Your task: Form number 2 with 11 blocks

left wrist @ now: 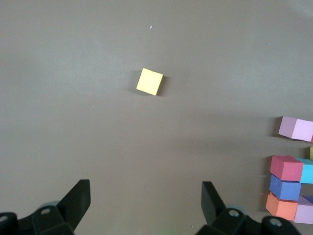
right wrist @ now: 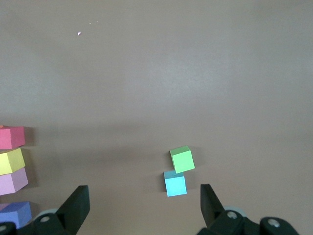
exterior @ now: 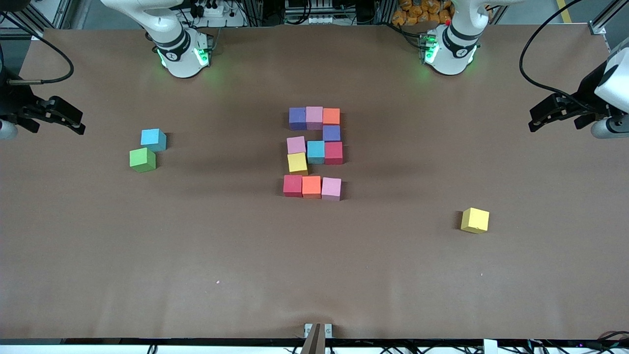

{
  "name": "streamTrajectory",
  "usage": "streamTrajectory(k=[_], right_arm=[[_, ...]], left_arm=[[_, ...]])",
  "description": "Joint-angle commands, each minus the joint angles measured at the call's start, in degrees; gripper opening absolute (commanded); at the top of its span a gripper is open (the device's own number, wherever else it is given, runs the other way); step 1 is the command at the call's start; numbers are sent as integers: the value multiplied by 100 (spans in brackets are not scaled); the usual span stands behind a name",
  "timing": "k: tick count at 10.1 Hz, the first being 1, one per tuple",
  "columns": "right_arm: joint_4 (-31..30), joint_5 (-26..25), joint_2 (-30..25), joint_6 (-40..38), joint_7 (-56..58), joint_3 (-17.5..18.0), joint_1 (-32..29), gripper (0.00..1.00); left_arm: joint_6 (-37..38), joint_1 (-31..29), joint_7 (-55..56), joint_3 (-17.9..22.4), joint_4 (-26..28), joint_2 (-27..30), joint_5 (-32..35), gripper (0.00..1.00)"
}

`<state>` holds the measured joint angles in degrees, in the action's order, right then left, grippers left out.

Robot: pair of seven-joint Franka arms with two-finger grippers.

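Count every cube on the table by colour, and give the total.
Purple cubes: 2
Pink cubes: 3
Orange cubes: 2
Red cubes: 2
Light blue cubes: 2
Yellow cubes: 2
Green cube: 1
Total: 14

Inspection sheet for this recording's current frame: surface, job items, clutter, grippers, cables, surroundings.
Surface: brown paper-covered table, bare apart from the cubes.
Job's things: digit 2 of eleven foam cubes at mid-table, five rows, cubes roughly edge to edge; the middle row sits slightly uneven.
Clutter: spare light blue cube touching green cube toward the right arm's end; spare yellow cube toward the left arm's end, nearer the front camera than the digit.
Grippers: left gripper open, holding nothing, raised at its table end; right gripper open, holding nothing, raised at its end.
Cables: black cables loop over both table ends.
Surroundings: aluminium frame, equipment past the bases.
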<state>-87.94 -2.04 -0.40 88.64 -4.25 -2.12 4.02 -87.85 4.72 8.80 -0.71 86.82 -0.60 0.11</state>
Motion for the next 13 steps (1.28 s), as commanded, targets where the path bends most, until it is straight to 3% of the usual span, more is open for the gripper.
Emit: streamTrajectory(k=[1,13], right_arm=[[102,10,75,-14,-111,-17,37,100],[58,10,119,-23,-120,-17,142,100]], left_arm=[[23,28,-98,10,-60,25,-151,100],[22,-42,-98,19,-60,-28,-107,100]])
